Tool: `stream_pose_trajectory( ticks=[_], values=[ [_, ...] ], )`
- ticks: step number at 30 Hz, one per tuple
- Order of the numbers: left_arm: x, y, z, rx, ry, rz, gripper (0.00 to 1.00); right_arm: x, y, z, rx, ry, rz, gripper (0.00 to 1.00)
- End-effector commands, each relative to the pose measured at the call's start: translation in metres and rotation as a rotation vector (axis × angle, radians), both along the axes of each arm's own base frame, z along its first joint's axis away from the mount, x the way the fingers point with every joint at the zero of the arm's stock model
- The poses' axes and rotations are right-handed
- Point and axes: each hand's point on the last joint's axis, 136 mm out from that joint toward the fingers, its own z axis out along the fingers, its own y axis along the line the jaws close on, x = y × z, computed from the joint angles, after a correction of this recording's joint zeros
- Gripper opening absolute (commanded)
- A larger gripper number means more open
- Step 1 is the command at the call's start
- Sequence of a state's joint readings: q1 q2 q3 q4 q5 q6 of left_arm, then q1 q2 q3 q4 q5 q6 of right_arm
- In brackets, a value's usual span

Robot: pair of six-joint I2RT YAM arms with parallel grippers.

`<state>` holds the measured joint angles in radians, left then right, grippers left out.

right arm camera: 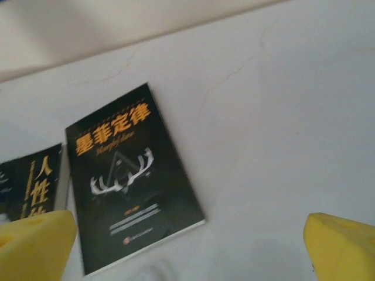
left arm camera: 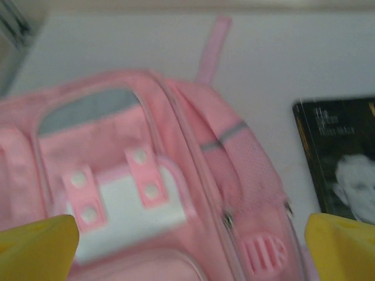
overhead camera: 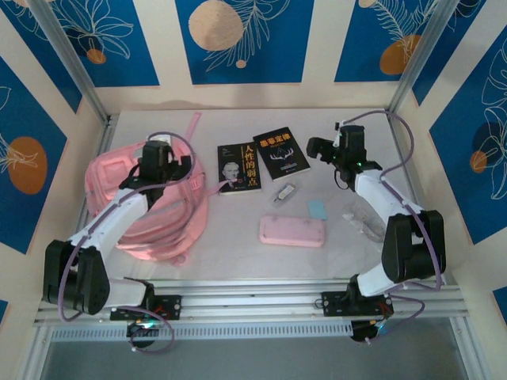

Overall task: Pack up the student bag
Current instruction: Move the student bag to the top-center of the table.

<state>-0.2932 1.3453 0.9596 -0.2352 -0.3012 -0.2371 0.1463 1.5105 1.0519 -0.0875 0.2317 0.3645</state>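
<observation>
Over the bag (overhead camera: 170,218) my left gripper (left arm camera: 190,249) gapes empty, right gripper (right arm camera: 190,249) likewise beside a book (right arm camera: 132,175); soft fabric may slip.

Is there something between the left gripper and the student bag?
Nothing visible. The left gripper, open, hovers directly over the student bag, with only air between. The nearest book lies beside the bag, not on it.

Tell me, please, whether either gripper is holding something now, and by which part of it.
Nothing is held. The left gripper stands open over the student bag, and the right gripper stands open near the black book.
</observation>
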Motion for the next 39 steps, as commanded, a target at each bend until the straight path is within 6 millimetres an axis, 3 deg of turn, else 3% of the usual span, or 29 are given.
stream_pose_trajectory(
  ticks=[1, 6, 8, 10, 16, 18, 19, 23, 31, 39],
  values=[
    [-0.05, -0.012, -0.053, 0.022, 0.312, 0.066, 0.97, -0.021, 0.031, -0.018, 0.025, 0.18, 0.078, 0.99],
    [-0.062, -0.048, -0.085, 0.099, 0.436, 0.017, 0.93, -0.035, 0.054, -0.017, -0.017, 0.224, 0.15, 0.98],
    [-0.062, -0.052, -0.099, 0.123, 0.462, 0.023, 0.9, -0.041, 0.06, -0.015, 0.008, 0.244, 0.16, 0.98],
    [-0.058, -0.051, -0.113, 0.168, 0.475, 0.026, 0.8, -0.048, 0.066, -0.013, 0.053, 0.281, 0.177, 0.94],
    [-0.046, -0.049, -0.142, 0.269, 0.499, -0.002, 0.38, -0.058, 0.1, -0.008, 0.198, 0.289, 0.29, 0.87],
    [-0.046, -0.06, -0.146, 0.233, 0.516, -0.049, 0.06, -0.055, 0.112, -0.008, 0.241, 0.286, 0.32, 0.86],
    [-0.047, -0.065, -0.145, 0.214, 0.521, -0.074, 0.0, -0.053, 0.119, -0.008, 0.26, 0.286, 0.332, 0.85],
    [-0.056, -0.092, -0.126, 0.107, 0.516, -0.236, 0.0, -0.04, 0.159, -0.01, 0.373, 0.297, 0.408, 0.83],
    [-0.088, -0.122, -0.047, -0.045, 0.337, -0.53, 0.0, -0.007, 0.244, -0.023, 0.571, 0.412, 0.546, 0.74],
    [-0.112, -0.125, -0.04, -0.092, 0.333, -0.597, 0.0, 0.003, 0.306, -0.031, 0.637, 0.465, 0.643, 0.75]
  ],
)
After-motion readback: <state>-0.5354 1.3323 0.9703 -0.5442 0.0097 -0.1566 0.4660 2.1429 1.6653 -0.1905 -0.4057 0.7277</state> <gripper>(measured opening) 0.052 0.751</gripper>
